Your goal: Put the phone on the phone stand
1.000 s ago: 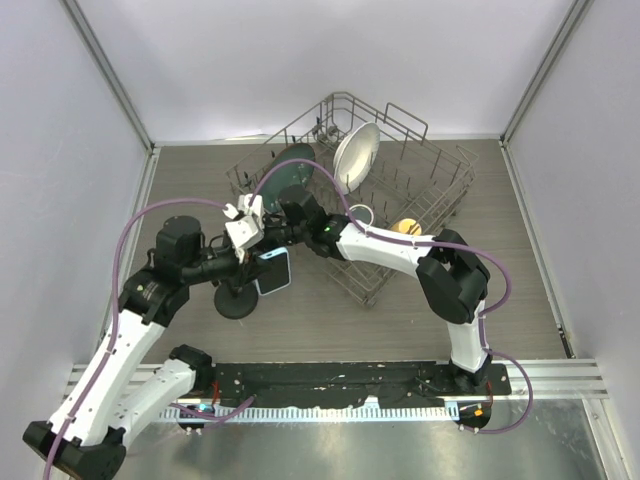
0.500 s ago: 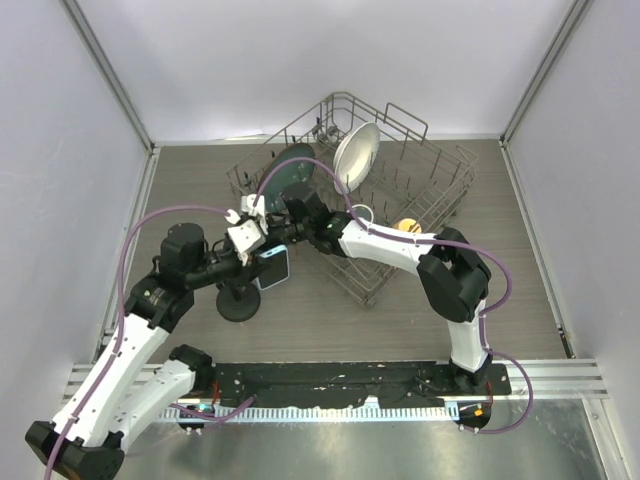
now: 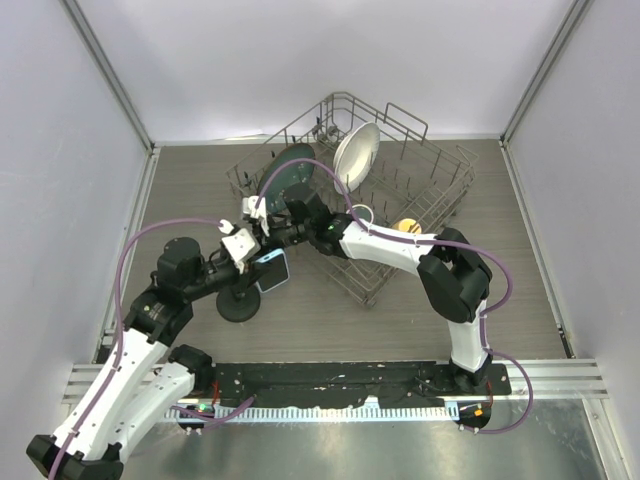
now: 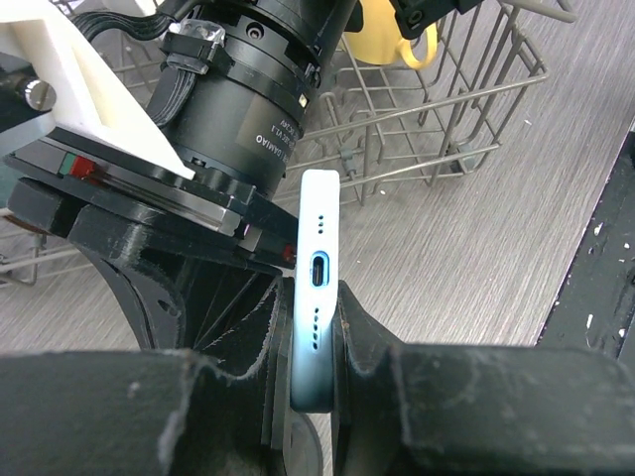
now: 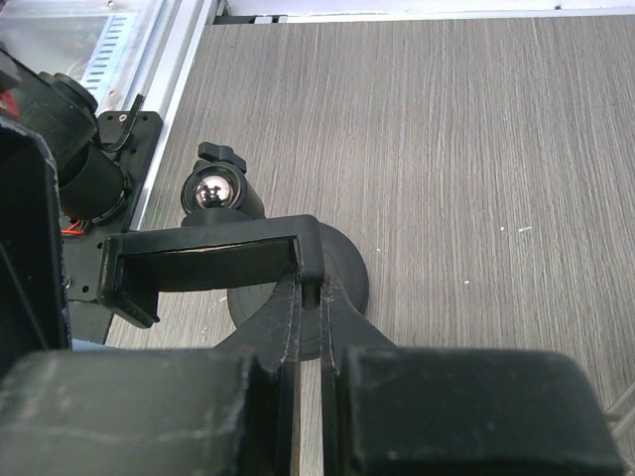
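The phone (image 3: 271, 271), light blue case, hangs edge-on above the table with my left gripper (image 3: 256, 262) shut on it. In the left wrist view its port edge (image 4: 317, 273) sticks up between the fingers (image 4: 367, 347). The black phone stand has a round base (image 3: 238, 306) just below and to the left of the phone. Its clamp bracket (image 5: 203, 266) stands over the base disc (image 5: 342, 283), with a shiny ball joint (image 5: 213, 191) behind it. My right gripper (image 5: 311, 293) is shut on the bracket's right end, and it sits above the phone in the top view (image 3: 274, 228).
A wire dish rack (image 3: 440, 195) stands behind and to the right, holding a white plate (image 3: 356, 155), a dark plate (image 3: 290, 168) and a yellow mug (image 4: 397, 40). A black rail (image 3: 340, 380) runs along the near edge. Grey walls close both sides.
My left arm has moved only slightly, still holding the phone by the stand. The right gripper has shifted slightly right with the bracket.
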`<state>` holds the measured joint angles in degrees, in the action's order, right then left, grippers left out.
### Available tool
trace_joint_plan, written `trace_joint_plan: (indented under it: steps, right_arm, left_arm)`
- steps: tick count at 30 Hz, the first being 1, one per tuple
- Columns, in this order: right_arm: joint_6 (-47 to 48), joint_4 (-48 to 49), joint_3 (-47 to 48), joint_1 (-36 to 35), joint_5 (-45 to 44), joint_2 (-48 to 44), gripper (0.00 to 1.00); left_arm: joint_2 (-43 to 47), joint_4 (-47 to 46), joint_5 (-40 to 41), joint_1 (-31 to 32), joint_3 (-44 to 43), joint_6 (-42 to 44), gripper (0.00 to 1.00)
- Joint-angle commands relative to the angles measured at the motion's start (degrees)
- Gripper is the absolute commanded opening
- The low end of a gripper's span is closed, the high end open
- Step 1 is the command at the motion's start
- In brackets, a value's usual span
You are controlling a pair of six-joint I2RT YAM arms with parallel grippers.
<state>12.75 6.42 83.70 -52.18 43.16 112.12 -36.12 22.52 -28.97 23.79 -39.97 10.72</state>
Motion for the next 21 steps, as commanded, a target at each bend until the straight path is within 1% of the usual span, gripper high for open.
trace_joint_plan:
  steps: [1,5,8,11,16,19,21]
  right_arm:
    - [2.9,-10.3,-0.6,0.2,6.5,-1.7,0.01]
    - [6.0,-14.8,0.8,0.4,8.2,-1.0,0.01]
    - [8.2,-18.0,1.6,0.5,8.8,-0.8,0.01]
    - [9.4,-19.9,2.4,0.6,9.1,-0.4,0.01]
    - [9.7,-20.6,3.0,0.6,9.1,-0.1,0.01]
    - [8.9,-18.9,1.7,0.6,7.7,-1.0,0.01]
    - [8.3,-16.4,0.3,0.7,7.3,-1.4,0.01]
  left_arm:
    - [2.3,-8.9,6.6,-1.4,-2.4,2.8,0.0]
    - [-0.2,-4.6,-2.6,-1.7,-6.3,3.0,0.0]
    - [-1.4,-2.2,-5.4,-1.9,-8.3,4.2,0.0]
    - [-2.2,-0.9,-6.7,-2.3,-9.2,5.3,0.0]
    - [-2.6,-1.5,-7.1,-2.8,-8.6,5.5,0.0]
    - [-2.7,-1.6,-6.5,-2.9,-8.5,5.0,0.0]
    - [-0.6,-2.4,-5.2,-3.0,-7.2,4.0,0.0]
